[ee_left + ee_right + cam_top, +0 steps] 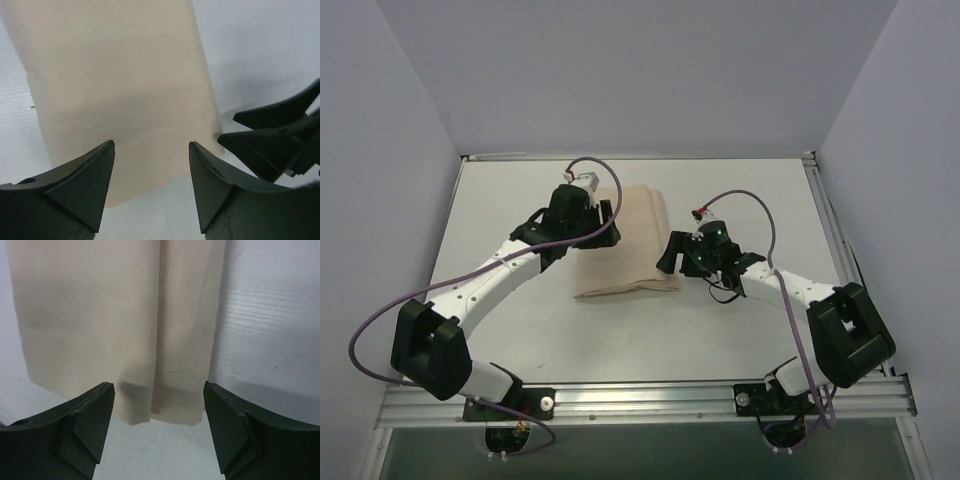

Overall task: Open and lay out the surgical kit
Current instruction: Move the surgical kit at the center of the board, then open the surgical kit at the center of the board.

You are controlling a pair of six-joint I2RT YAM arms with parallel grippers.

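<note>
The surgical kit (632,248) is a folded beige cloth bundle lying flat in the middle of the white table. My left gripper (609,224) hovers at the bundle's left side, open, with nothing between its fingers. In the left wrist view the cloth (120,90) stretches away beyond the open gripper (152,145), and the right gripper (280,135) shows as a dark shape at the right. My right gripper (671,257) is at the bundle's right near corner, open and empty. In the right wrist view the folded cloth edge (165,365) ends just beyond the gripper (158,385), showing two overlapping layers.
The white tabletop (520,330) is bordered by aluminium rails, one at the right (835,230) and one at the front (640,398). Grey walls enclose the back and sides. Purple cables (365,340) loop off both arms.
</note>
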